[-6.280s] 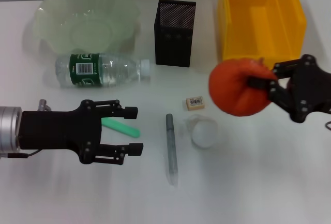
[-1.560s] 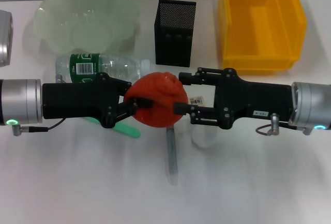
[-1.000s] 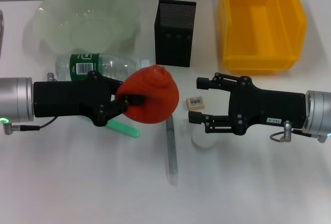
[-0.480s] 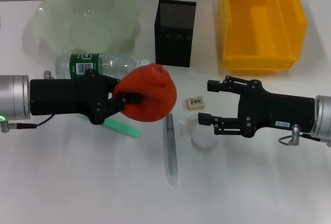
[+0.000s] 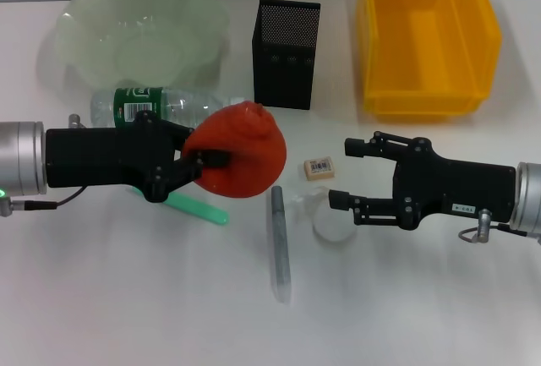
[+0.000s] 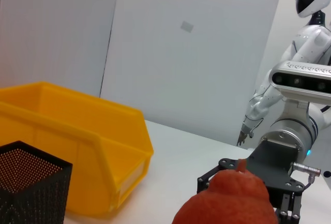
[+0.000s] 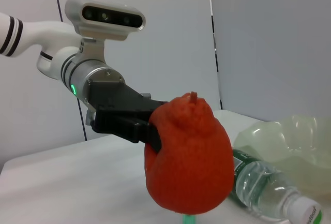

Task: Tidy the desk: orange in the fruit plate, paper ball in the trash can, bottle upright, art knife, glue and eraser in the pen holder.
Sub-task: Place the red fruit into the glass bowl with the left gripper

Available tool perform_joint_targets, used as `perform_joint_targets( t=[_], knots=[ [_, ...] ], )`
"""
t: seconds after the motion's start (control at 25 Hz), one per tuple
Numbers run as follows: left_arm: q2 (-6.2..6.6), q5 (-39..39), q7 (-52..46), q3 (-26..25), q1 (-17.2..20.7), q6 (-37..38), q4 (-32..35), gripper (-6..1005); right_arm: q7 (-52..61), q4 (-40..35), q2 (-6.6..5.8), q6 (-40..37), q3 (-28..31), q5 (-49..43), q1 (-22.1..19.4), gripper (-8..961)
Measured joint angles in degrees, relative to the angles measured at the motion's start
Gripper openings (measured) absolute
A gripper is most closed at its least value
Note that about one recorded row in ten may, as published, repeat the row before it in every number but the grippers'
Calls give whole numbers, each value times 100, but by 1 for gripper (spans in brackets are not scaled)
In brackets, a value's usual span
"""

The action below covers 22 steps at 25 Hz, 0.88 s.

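Left claw (image 5: 201, 163) grips the orange (image 5: 237, 161) above the bench (image 5: 127, 298), beside the lying bottle (image 5: 169, 109); right claw (image 5: 353, 173) hangs spread, holding nothing, near the eraser (image 5: 319, 168).

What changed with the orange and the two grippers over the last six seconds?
The orange passed from the right gripper to the left gripper, which now grips it beside the bottle. The right gripper let go, opened and pulled back right. The bottle, eraser and fruit plate stayed put.
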Motion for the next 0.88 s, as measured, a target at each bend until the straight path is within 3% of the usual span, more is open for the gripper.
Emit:
perform_joint_targets(
  t=[0.88],
  knots=[
    [5,0,-10,-6,10,9,9,61,-36,-131,0,402,80,53,-171,817]
  ],
)
